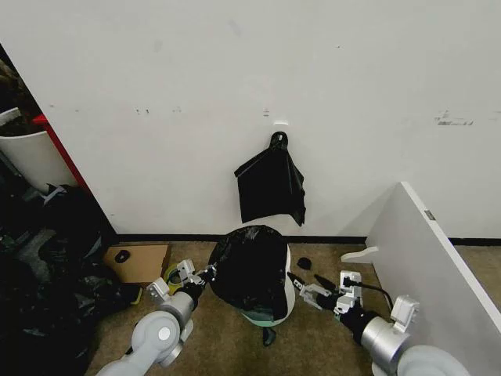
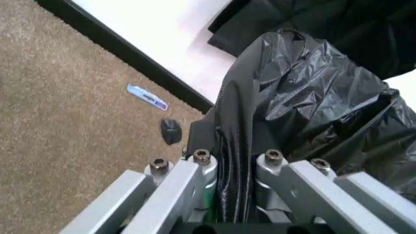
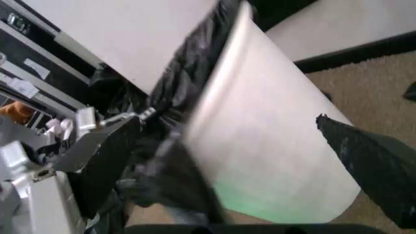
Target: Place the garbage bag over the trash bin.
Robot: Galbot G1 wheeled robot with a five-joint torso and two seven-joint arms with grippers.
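Note:
The trash bin [image 1: 286, 296] stands on the carpet by the wall, cream-white with a pale green base. The glossy black garbage bag [image 1: 249, 270] is draped over its top and front, leaving the right side of the bin bare. My left gripper [image 1: 205, 274] is at the bag's left edge. In the left wrist view, my left gripper [image 2: 237, 157] is shut on a fold of the garbage bag [image 2: 305, 97]. My right gripper [image 1: 300, 284] hangs open just right of the bin. In the right wrist view the trash bin [image 3: 273, 141] and a strip of garbage bag [image 3: 170, 161] lie ahead of my right gripper [image 3: 224, 122].
A flat black bunch [image 1: 270, 186] hangs from a wall hook above the bin. A white board [image 1: 427, 251] leans at the right. Dark stuffed sacks [image 1: 47, 274] and a white tub with red trim [image 1: 31, 153] crowd the left. Cardboard [image 1: 141, 262] and small items [image 1: 304, 262] lie on the floor.

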